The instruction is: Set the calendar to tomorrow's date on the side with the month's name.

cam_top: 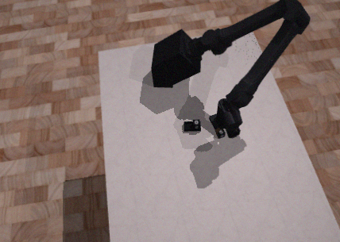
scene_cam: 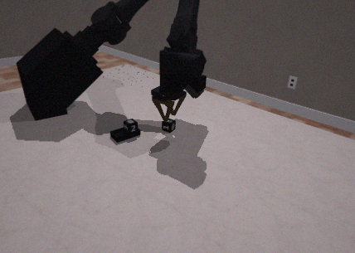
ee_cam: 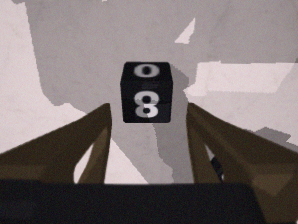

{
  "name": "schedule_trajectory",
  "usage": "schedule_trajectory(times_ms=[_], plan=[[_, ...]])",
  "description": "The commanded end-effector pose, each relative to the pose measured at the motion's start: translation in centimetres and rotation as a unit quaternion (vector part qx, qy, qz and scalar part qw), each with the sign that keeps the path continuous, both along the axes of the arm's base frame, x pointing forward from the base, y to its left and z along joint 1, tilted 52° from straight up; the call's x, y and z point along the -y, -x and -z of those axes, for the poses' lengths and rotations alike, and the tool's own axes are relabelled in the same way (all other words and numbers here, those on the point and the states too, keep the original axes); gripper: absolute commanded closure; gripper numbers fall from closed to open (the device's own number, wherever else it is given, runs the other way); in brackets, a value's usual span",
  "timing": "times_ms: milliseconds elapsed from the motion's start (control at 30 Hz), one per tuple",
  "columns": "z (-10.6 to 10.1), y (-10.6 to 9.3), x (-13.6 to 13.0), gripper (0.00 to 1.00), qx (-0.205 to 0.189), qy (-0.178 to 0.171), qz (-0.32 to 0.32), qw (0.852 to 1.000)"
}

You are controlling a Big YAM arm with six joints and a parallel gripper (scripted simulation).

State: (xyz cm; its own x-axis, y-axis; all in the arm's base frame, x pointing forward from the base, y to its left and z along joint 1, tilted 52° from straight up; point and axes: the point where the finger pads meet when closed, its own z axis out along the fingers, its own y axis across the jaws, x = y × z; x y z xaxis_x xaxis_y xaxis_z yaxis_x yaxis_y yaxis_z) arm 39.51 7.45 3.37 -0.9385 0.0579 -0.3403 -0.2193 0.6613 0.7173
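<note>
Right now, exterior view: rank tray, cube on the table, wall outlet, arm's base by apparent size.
1. Arm's base
2. Tray
3. Cube on the table and wall outlet: too alike to rank

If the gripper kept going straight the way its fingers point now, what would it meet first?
Probably the loose cube: the gripper points down towards it. Depth is hard to judge, so the fingers might instead pass either side and meet the table.
</note>
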Motion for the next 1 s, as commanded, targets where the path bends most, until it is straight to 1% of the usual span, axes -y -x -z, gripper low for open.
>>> schedule_trajectory(times_ms=[0,133,967], plan=[[0.40,0.02,-0.67,0.53,-0.007,-0.001,-0.002,1.000],[0.16,-0.16,-0.65,0.53,-0.004,0.000,-0.003,1.000],[0.17,-0.12,-0.66,0.53,-0.005,-0.001,-0.003,1.000]])
